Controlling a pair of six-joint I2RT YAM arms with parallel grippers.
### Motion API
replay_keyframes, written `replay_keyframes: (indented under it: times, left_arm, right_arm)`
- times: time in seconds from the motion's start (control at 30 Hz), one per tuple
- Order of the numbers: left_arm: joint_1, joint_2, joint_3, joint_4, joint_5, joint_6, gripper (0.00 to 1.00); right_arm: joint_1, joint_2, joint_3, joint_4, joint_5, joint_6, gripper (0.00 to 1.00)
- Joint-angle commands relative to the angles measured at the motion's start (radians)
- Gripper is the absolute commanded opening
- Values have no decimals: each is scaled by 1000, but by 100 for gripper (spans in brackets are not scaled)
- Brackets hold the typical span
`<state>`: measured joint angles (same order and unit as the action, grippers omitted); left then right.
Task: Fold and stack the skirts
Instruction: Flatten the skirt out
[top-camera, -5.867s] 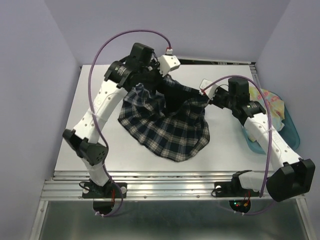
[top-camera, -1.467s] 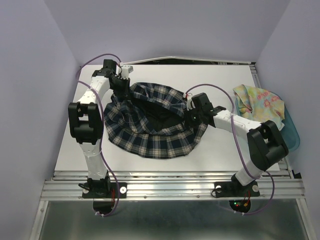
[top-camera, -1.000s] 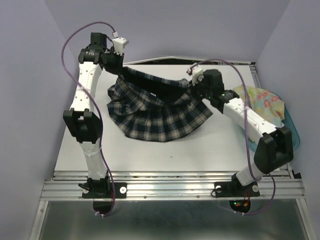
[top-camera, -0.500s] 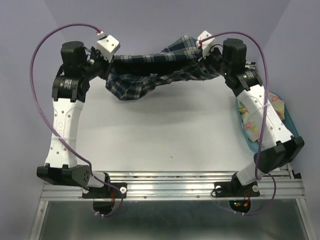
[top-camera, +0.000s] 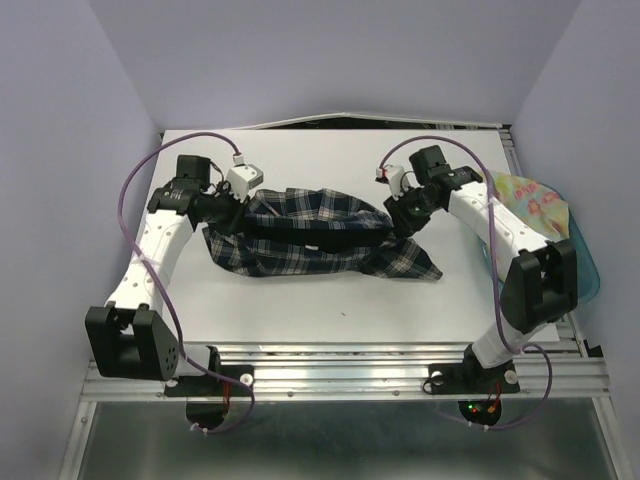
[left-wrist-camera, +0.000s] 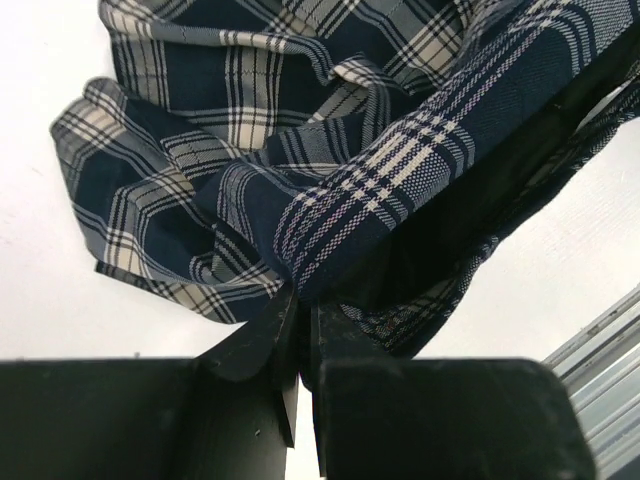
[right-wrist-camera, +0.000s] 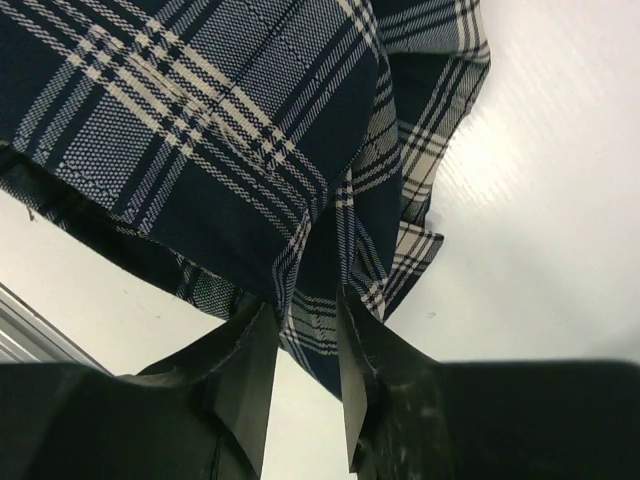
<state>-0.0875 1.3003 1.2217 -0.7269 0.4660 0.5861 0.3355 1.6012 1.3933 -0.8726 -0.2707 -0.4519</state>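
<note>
On table (top-camera: 300, 295) lies plaid skirt (top-camera: 320, 240) — flowered skirt (top-camera: 535, 200) in bin (top-camera: 586, 270), right.

1. The right gripper (right-wrist-camera: 303, 325) shows two black jaws standing apart, with a clear gap between them.
2. A fold of the plaid skirt (right-wrist-camera: 230, 130), dark navy with white lines, runs into that gap.
3. The skirt's rumpled hem lies on the white bench (right-wrist-camera: 540, 200), which is bare at the right.

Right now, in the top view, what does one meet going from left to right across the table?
left end effector → plaid skirt → right end effector → floral skirt
</note>
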Motion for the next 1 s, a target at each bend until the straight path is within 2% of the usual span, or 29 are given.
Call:
replay_keyframes:
  times: [0.0,0.23,0.37,0.43,0.47,0.63,0.8,0.83,0.9,0.97]
  left_arm:
    - [15,53,21,21,-26,-11,0]
    - [15,113,48,29,-13,-28,0]
    - [15,119,48,38,-26,-32,0]
    - [17,122,53,41,-38,-48,0]
    - [17,122,59,43,-43,-52,0]
    - [29,120,130,49,-44,-114,0]
    - [37,183,329,130,-121,-201,0]
    - [38,207,376,150,-141,-215,0]
    - [37,316,549,207,-214,-249,0]
    - [37,457,807,239,-295,-264,0]
  right_arm:
    - [-27,20,44,-42,68,84,34]
    - [-27,52,81,-103,13,122,29]
    - [-27,55,46,-97,-10,133,18]
    - [-27,66,38,-106,-12,124,5]
    - [-27,69,35,-105,16,118,1]
    - [-27,13,70,4,154,62,1]
    - [-27,32,228,189,361,-59,1]
    - [-27,55,319,216,390,-73,1]
    - [-39,156,445,296,468,-88,1]
    - [-55,308,726,322,521,-91,1]
